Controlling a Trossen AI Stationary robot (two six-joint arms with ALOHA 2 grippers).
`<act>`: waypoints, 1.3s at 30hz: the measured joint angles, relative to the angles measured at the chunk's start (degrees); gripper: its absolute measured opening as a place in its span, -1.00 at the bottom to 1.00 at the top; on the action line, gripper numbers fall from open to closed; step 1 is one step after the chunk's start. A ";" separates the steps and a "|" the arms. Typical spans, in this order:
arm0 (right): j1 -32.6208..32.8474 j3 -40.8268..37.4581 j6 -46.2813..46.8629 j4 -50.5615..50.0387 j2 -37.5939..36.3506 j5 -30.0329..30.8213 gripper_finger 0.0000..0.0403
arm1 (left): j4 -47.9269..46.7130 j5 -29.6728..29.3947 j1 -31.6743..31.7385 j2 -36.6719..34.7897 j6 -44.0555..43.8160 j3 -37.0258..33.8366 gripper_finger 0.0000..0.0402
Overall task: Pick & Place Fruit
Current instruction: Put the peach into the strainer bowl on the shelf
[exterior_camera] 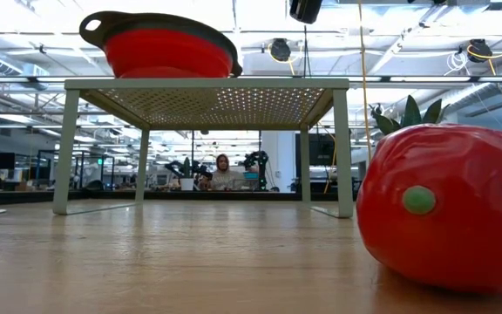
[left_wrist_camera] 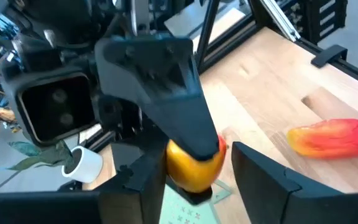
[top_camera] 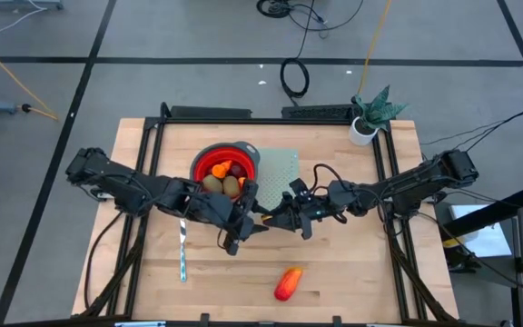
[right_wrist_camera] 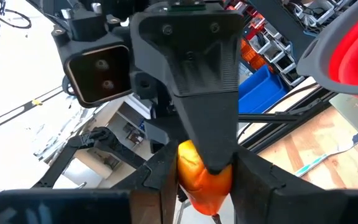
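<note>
Fruit: orange-yellow piece (left_wrist_camera: 194,165) sits mid-frame in the high view, pinched between both grippers where they meet just below the bowl.

- Table (top_camera: 352,272): light wood, fills the frame centre.
- Left arm enters from mid-left, right arm from mid-right; each blocks the other's wrist view.
- Red bowl (top_camera: 218,162), grey rim, upper centre, on a perforated green rack (top_camera: 280,168); brown-green ovals and orange bits inside.
- Potted plant (top_camera: 370,116), upper right table corner.
- Long red-orange piece (top_camera: 287,283), lower centre, well apart from the grippers; fills the low view's right side.
- Silver knife (top_camera: 182,252), lower left of centre.
- Left gripper (top_camera: 240,227): fingers part open, straddling the piece.
- Right gripper (top_camera: 269,218): fingers narrowed on the same piece.
- No readable writing.
</note>
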 joint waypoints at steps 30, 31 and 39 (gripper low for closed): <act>-1.11 0.01 -0.59 -1.07 -0.14 -0.22 -0.46 | 1.94 0.44 1.43 0.09 2.62 -0.07 -0.48; -1.18 0.02 -0.60 -1.24 -0.16 -0.21 -0.46 | 1.94 0.46 1.43 0.09 2.62 -0.07 -0.47; -1.87 0.02 -0.61 -1.49 -0.17 -0.43 -0.44 | 1.87 0.21 1.43 0.09 2.97 -0.09 -0.45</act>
